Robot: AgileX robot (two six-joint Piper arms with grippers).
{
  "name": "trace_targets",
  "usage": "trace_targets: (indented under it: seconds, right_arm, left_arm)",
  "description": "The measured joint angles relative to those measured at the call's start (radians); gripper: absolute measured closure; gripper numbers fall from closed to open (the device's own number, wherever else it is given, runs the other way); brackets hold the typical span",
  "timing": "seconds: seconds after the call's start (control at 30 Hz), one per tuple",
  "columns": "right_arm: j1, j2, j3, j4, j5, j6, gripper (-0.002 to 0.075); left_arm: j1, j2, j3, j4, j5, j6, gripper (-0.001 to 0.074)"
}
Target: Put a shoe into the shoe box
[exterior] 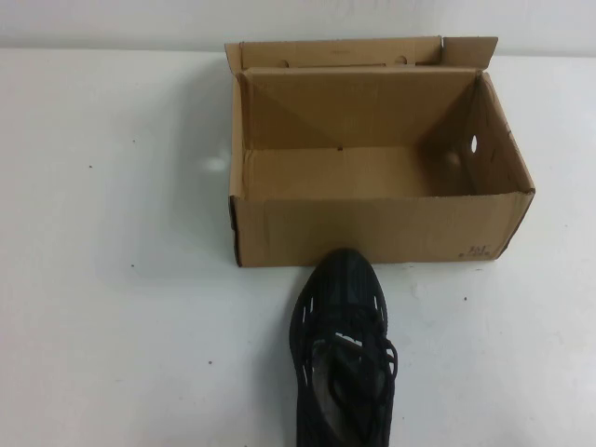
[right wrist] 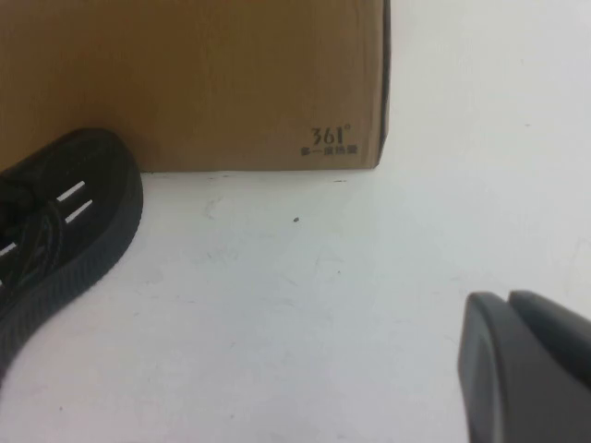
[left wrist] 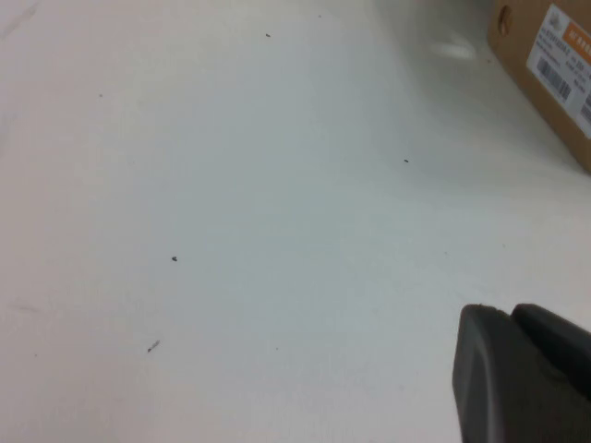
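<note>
The black lace-up shoe (exterior: 342,354) lies on the white table, its toe touching the near wall of the open brown shoe box (exterior: 372,228). The box stands upright with its flaps up, is empty, and has a round hole in its right end wall. Neither gripper shows in the high view. My left gripper (left wrist: 511,312) is shut and empty over bare table to the left of the box (left wrist: 545,74). My right gripper (right wrist: 508,297) is shut and empty, low over the table to the right of the shoe (right wrist: 65,221), facing the box's near wall (right wrist: 185,83).
The white table (exterior: 112,279) spreads to the left and right of the box and shoe. The box's back flap (exterior: 345,51) stands up at the far edge. A white label (left wrist: 563,55) is on the box's left end wall.
</note>
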Motion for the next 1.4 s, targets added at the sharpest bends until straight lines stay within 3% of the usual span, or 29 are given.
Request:
trace_targets:
  seconds: [1.4]
  right_arm:
    - [0.0, 0.0, 0.0, -0.01, 0.0, -0.019, 0.0743]
  left_arm:
    - [0.0, 0.0, 0.0, 0.0, 0.0, 0.002, 0.0738]
